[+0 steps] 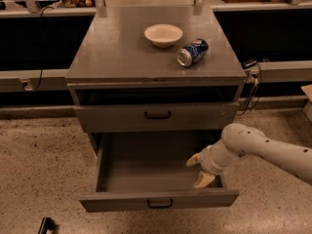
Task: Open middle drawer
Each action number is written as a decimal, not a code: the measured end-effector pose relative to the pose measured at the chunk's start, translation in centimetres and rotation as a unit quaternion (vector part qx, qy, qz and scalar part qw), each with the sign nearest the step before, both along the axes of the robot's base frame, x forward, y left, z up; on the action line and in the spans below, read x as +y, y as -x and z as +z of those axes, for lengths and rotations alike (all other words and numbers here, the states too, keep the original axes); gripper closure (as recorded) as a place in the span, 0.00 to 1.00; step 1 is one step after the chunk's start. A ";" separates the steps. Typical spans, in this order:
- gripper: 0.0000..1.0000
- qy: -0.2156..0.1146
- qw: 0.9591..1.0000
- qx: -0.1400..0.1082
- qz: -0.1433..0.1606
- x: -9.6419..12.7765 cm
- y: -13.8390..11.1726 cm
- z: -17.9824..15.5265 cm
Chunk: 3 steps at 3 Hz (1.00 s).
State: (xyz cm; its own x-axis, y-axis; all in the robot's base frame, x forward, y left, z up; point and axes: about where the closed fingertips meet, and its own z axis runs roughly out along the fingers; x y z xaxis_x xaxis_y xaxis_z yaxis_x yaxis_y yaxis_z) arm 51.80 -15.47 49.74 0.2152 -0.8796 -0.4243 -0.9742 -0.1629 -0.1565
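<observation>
We see the middle drawer [146, 172], grey metal with a shallow flat front and a small black bar handle [160, 203], pulled far out of the cabinet [156, 57] and level, our tool [199, 170] hanging over its right inner side, fingers spread.

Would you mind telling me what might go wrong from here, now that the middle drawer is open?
The hand, its fingers apart, sits inside the middle drawer near its right wall; lifting out carelessly might snag the drawer front or shove it back in. A jolt to the cabinet could also set the can, lying on its side on top, rolling.
</observation>
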 end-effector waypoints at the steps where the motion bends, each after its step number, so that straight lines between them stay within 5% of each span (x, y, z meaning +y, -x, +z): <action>1: 0.64 -0.001 1.000 0.000 0.003 0.1 0.0 -0.2; 2: 0.87 -0.006 1.000 0.008 -0.005 0.2 -0.1 -0.6; 3: 1.00 -0.011 1.000 0.018 -0.018 1.6 -2.4 -2.3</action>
